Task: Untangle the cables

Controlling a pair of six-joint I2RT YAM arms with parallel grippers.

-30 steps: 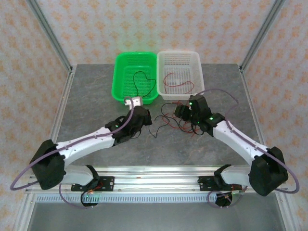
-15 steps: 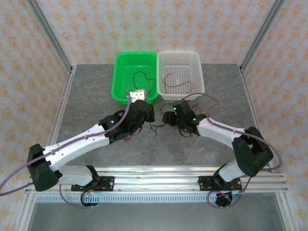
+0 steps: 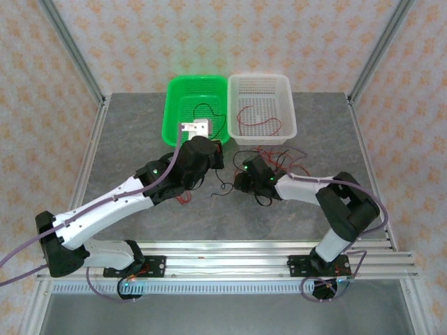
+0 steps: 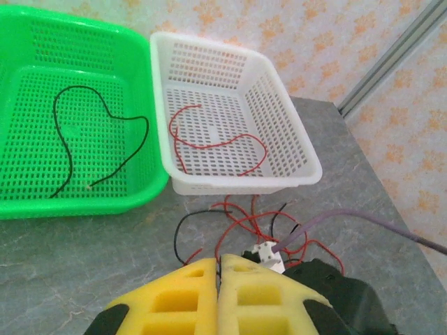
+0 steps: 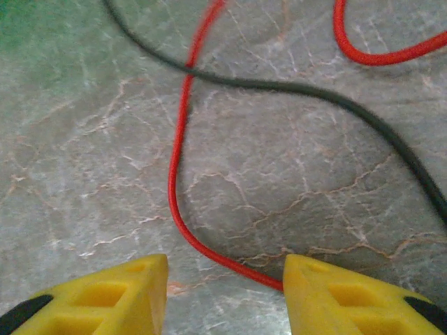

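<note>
A tangle of red and black cables [image 3: 269,157] lies on the grey table just in front of the two baskets, also seen in the left wrist view as cables [image 4: 244,220]. My left gripper [image 4: 218,262] is shut on a thin black cable that loops away to the left. My left gripper [image 3: 213,167] hangs over the tangle's left side. My right gripper [image 3: 241,183] sits low at the tangle. In the right wrist view my right gripper [image 5: 225,269] is open, and a red cable [image 5: 174,202] on the table runs between its fingers to the right one. A black cable [image 5: 293,89] crosses beyond.
A green basket [image 3: 171,118] holds one black cable [image 4: 115,116]. A white basket [image 3: 290,115] beside it holds one red cable [image 4: 209,148]. Both stand at the table's far side. Frame posts rise at the back corners.
The left arm has risen higher above the table. The right gripper has swung left and come down close to the table, and its jaws have narrowed.
</note>
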